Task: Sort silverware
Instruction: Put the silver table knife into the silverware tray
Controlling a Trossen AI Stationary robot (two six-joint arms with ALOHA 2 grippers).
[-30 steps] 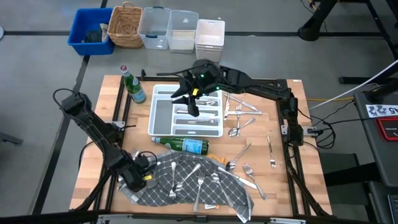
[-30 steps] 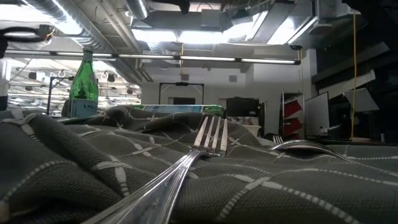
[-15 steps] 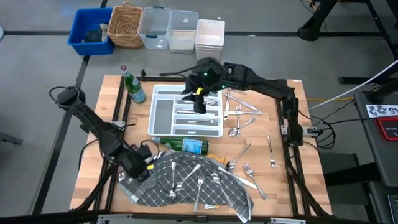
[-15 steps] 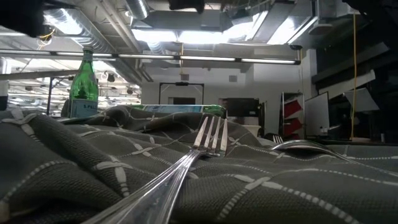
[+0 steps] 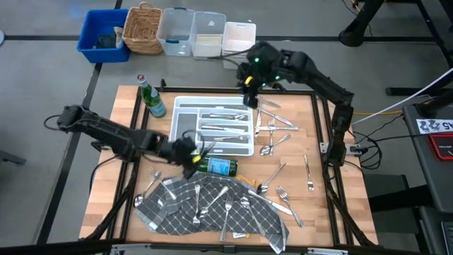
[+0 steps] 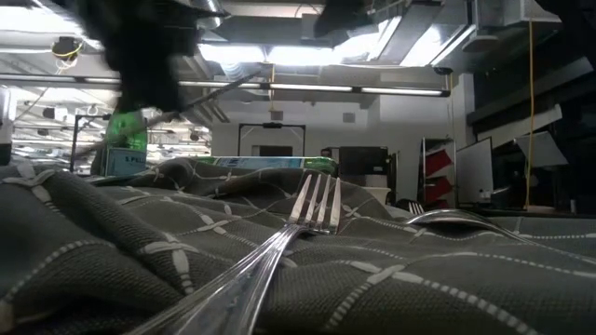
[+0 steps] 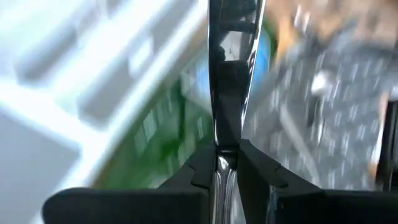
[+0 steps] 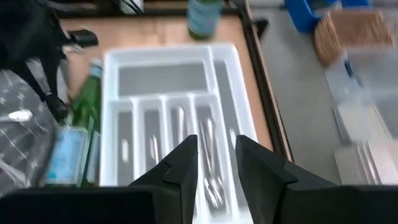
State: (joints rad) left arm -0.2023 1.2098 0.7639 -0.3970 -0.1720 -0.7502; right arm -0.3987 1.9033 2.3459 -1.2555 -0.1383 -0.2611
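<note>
Now left gripper (image 5: pixel 192 157) jaws clamp a slim shiny silver utensil (image 7: pixel 231 68) beside the lying green glass bottle (image 5: pixel 212 166); right gripper (image 5: pixel 249 98), jaws parted and empty, above white compartmented plastic tray (image 5: pixel 211 150).

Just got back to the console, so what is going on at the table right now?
Silverware sorting is under way. The left gripper is shut on a piece of silverware, carrying it beside the lying green bottle near the white tray; which kind of piece it is cannot be told. The right gripper, open and empty, is up by the tray's far right corner. Some pieces lie in the tray, and many more are on the grey cloth and the bare table.
</note>
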